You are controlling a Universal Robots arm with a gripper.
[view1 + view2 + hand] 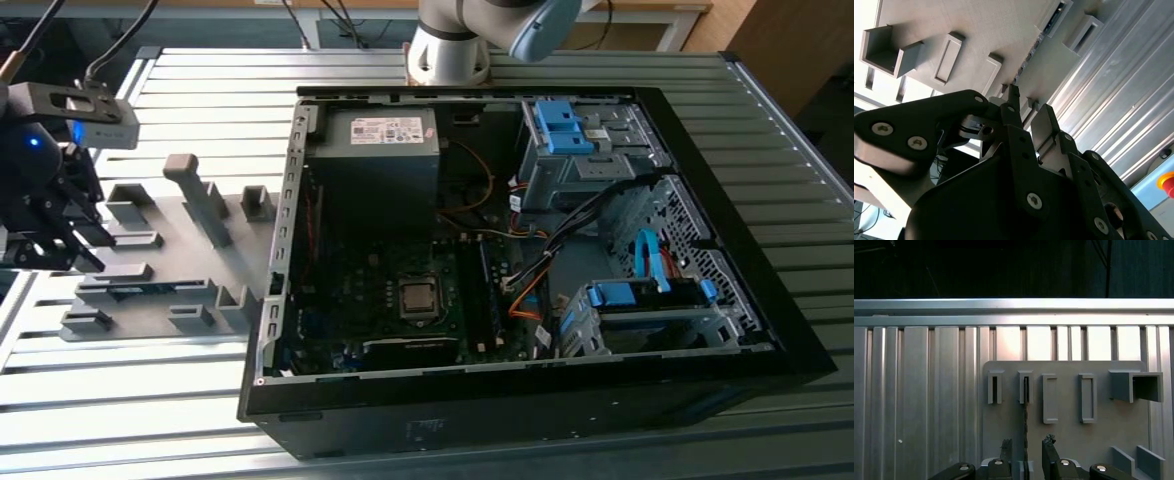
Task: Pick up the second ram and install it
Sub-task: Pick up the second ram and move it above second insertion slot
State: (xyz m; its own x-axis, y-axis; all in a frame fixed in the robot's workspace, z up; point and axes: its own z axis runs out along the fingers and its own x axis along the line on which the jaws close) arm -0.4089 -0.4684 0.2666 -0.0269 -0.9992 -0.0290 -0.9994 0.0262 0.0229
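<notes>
The second ram (1025, 430) stands on edge in a slotted holder of the grey fixture plate (1104, 440), seen as a thin dark strip. In the second wrist view the ram (1029, 55) runs away from the fingertips. My gripper (1026, 447) hangs over it, open, with one black finger (1006, 450) on each side and a gap to the board on both sides. In the second wrist view the gripper (1029, 117) shows the same straddle. In the exterior view the gripper (74, 255) sits at the far left over the plate (174, 250).
An open black computer case (534, 400) lies to the exterior view's right of the plate, its motherboard (400, 300) exposed, with cables and blue drive bays (641, 300). Grey upright blocks (200, 200) rise from the plate. The ribbed metal table (134, 400) has an edge near the plate.
</notes>
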